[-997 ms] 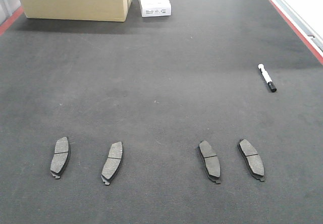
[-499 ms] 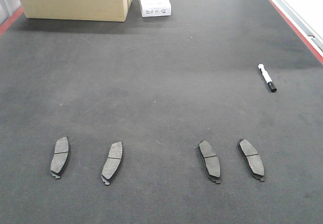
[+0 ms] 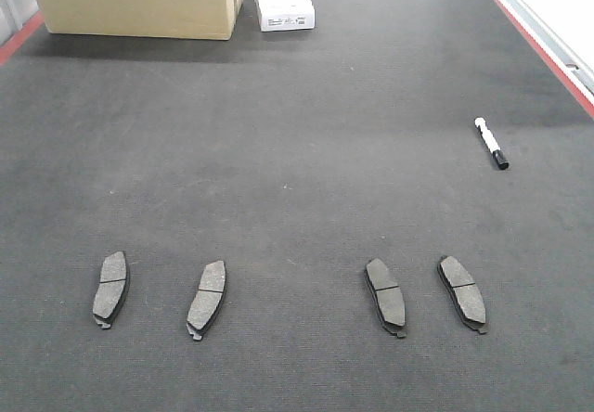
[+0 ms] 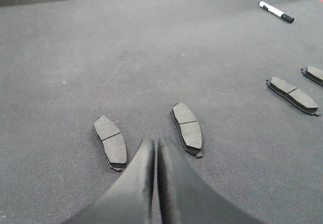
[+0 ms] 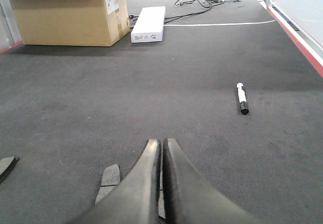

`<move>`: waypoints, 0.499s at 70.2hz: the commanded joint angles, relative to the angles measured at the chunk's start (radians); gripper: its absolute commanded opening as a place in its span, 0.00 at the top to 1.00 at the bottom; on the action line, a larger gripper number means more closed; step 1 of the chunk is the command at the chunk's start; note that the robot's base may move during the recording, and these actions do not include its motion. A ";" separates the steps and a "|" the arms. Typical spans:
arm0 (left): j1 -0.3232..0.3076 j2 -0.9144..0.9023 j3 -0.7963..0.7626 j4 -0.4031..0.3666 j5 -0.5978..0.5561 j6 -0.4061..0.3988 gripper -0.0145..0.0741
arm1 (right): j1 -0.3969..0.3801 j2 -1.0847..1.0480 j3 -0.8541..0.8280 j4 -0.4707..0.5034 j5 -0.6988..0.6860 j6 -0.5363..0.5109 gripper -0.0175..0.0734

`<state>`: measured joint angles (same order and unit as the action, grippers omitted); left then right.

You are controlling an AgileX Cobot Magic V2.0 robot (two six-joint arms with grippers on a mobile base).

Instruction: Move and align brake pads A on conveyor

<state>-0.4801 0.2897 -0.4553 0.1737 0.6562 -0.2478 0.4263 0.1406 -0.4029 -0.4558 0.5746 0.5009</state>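
Nothing has shifted since the earlier frames. Four flat, grey, curved brake pads [image 3: 111, 289] [image 3: 206, 299] [image 3: 385, 295] [image 3: 462, 292] lie in a row on the felt-like conveyor [image 3: 297, 152]. The left gripper [image 4: 155, 144] hovers closed between the two left pads; the right gripper [image 5: 162, 144] is closed above the right pair.

Smooth black tapering fingers [image 4: 144, 183] on each pincer [image 5: 162, 151].
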 commanded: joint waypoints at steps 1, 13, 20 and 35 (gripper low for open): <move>-0.005 0.011 -0.027 0.007 -0.073 -0.010 0.85 | -0.003 0.011 -0.025 -0.017 -0.062 -0.009 0.82; -0.005 0.011 -0.027 0.007 -0.073 -0.010 0.85 | -0.003 0.011 -0.025 -0.017 -0.062 -0.009 0.82; -0.005 0.011 -0.027 0.007 -0.073 -0.010 0.85 | -0.003 0.011 -0.025 -0.017 -0.062 -0.009 0.82; 0.099 0.007 0.026 -0.003 -0.097 0.019 0.85 | -0.003 0.011 -0.025 -0.017 -0.062 -0.009 0.82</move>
<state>-0.4370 0.2897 -0.4181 0.1633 0.6513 -0.2437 0.4263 0.1406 -0.4029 -0.4555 0.5745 0.5009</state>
